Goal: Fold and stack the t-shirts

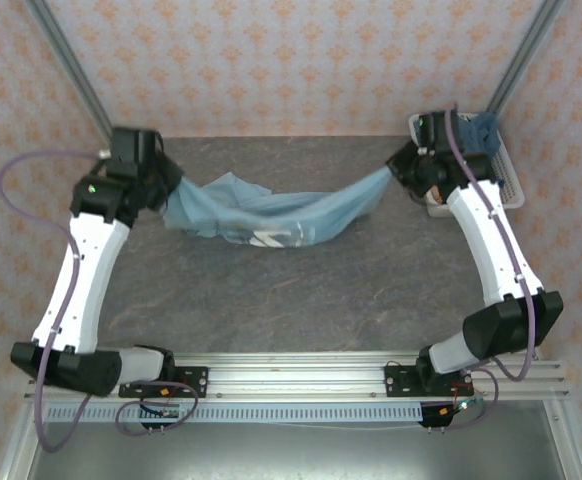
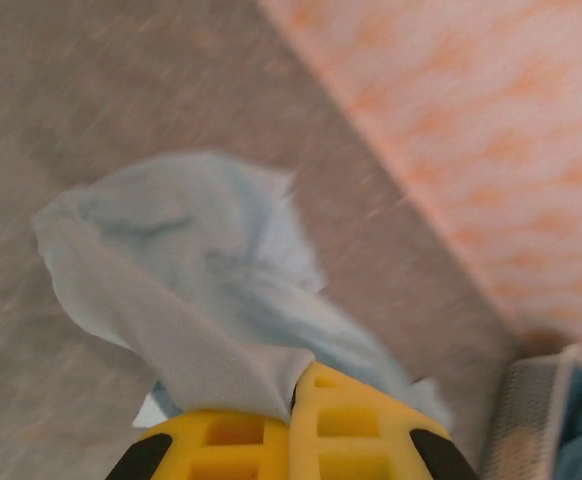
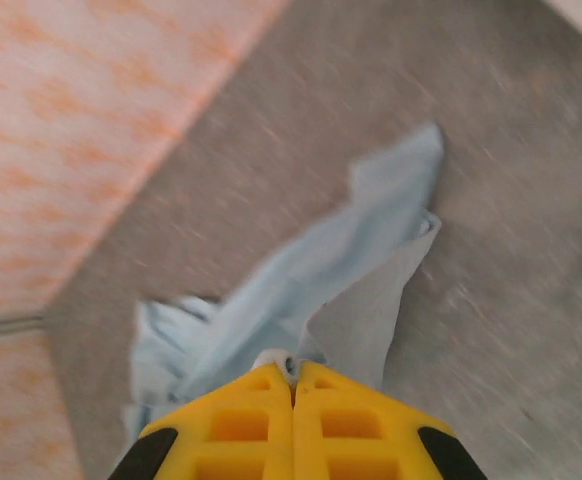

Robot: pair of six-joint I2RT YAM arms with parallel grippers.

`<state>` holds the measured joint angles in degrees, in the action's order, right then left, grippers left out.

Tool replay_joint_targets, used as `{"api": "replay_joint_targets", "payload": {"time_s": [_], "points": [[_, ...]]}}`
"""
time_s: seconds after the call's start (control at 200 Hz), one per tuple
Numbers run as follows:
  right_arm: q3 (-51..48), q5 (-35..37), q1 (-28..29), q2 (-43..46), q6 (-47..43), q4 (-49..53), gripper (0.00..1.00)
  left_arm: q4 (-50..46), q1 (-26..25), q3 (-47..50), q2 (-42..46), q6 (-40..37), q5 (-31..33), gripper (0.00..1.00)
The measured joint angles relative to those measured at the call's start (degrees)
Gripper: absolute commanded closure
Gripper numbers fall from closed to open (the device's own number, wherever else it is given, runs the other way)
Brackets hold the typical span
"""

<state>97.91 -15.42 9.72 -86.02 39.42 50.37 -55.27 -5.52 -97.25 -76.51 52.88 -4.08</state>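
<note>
The grey table (image 1: 271, 300) is spanned by the light blue t-shirt (image 1: 271, 215), which is stretched between the two arms and sags in the middle (white lettering is seen at its lowest part). A white basket (image 1: 514, 185) is set at the far right corner, with a slate-blue t-shirt (image 1: 481, 130) draped in it. One end of the light blue cloth is pinched by the left gripper (image 2: 296, 385), the other by the right gripper (image 3: 293, 372).
</note>
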Motion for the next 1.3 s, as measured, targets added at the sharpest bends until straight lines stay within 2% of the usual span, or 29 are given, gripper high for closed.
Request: {"api": "replay_joint_targets", "payload": {"time_s": [0.08,0.165,0.295,0.44,0.545,0.661,0.761,0.891,0.996,1.176,1.301], "points": [[7.69,0.02,-0.57,-1.88,-1.16,-0.24,1.00,0.87,0.76,-11.10,-3.61,-0.92,-0.09,1.00],[12.04,-0.17,-0.76,-1.49,-2.47,-1.05,1.00,1.60,0.76,-17.90,-4.02,-2.01,0.02,1.00],[10.82,-1.40,-0.76,3.74,-4.20,-4.20,1.00,2.78,0.76,-20.20,0.35,-3.04,0.39,1.00],[6.27,-3.06,-0.76,14.12,-5.03,-7.19,1.00,3.76,0.79,-22.03,6.47,-4.17,2.45,1.00],[6.62,-4.46,-0.76,18.45,-4.96,-9.60,1.00,3.82,0.81,-31.58,4.94,-5.01,3.50,1.00],[10.14,-5.68,-0.76,17.55,-4.13,-11.28,1.00,4.20,1.11,-45.31,-0.72,-5.05,3.89,1.00],[14.05,-7.06,-0.76,12.11,-2.34,-14.25,1.00,4.66,3.56,-51.91,-6.67,-4.39,3.43,1.00],[18.01,-9.38,-0.76,1.20,1.33,-19.45,1.00,6.69,7.96,-52.81,-15.74,-1.88,-0.09,1.00],[22.01,-11.50,-0.79,-11.08,4.57,-23.12,1.00,9.35,11.39,-52.72,-25.14,-0.09,-4.55,1.00],[41.35,-13.35,-0.81,-32.63,6.45,-20.09,1.00,11.52,16.24,-58.01,-42.49,3.23,-12.35,1.00],[55.39,-13.53,-1.73,-41.13,7.45,-17.59,1.00,15.63,18.01,-60.98,-47.71,6.82,-16.13,1.00]]}}
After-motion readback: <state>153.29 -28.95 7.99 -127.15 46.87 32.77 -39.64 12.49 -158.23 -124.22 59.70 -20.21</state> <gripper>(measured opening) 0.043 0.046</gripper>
